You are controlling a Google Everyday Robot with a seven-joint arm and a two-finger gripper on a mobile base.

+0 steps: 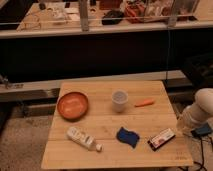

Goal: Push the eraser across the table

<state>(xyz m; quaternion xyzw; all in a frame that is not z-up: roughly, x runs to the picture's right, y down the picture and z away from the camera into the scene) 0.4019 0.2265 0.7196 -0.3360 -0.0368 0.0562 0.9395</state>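
Note:
The eraser (161, 139), a small flat block with a black rim and a white and red face, lies near the front right corner of the light wooden table (150, 120). It is angled, with its right end farther back. My white arm (200, 107) stands just past the table's right edge. My gripper (184, 128) is at the arm's lower end, right of the eraser and apart from it.
An orange bowl (73, 105) sits at the left and a white cup (119, 100) at the middle back. A small orange stick (145, 103) lies right of the cup. A blue wavy sponge (128, 137) and a lying white bottle (82, 138) are near the front edge.

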